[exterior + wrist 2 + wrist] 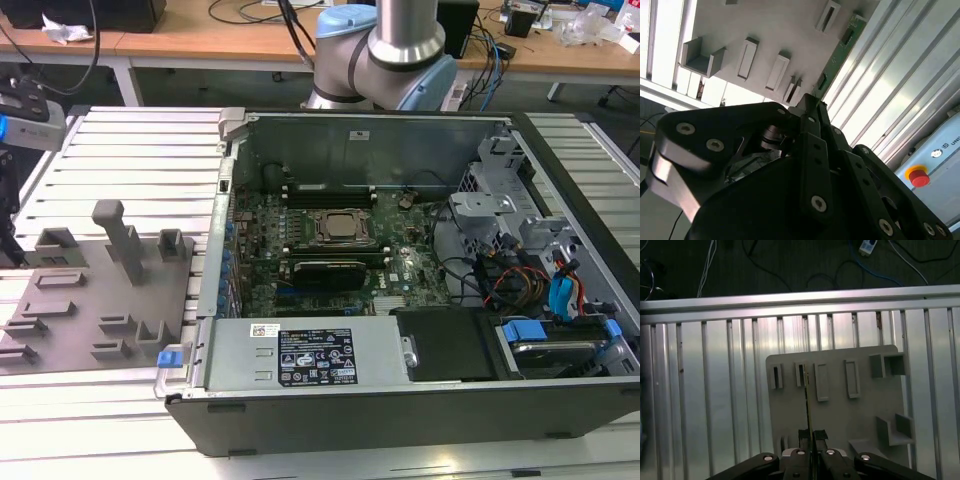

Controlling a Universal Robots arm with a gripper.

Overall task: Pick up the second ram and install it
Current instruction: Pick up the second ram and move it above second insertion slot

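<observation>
The second ram (838, 54) is a thin green board with dark chips, and my gripper (812, 103) is shut on its near end. In the first wrist view the second ram (807, 400) shows edge-on as a thin line running from my gripper (810, 436) toward a slot block on the gray fixture (860, 410). I cannot tell whether its far end touches the fixture. In the exterior view my gripper (9, 238) is at the far left edge, over the gray fixture (80, 300) and well away from the open computer case (400, 300).
The motherboard (330, 250) with the silver processor (341, 226) lies inside the case, among cables and drive bays at the exterior view's right. Tall fixture blocks (122, 240) stand upright. A box with a red button (918, 176) sits beside the slatted aluminium table (715, 390).
</observation>
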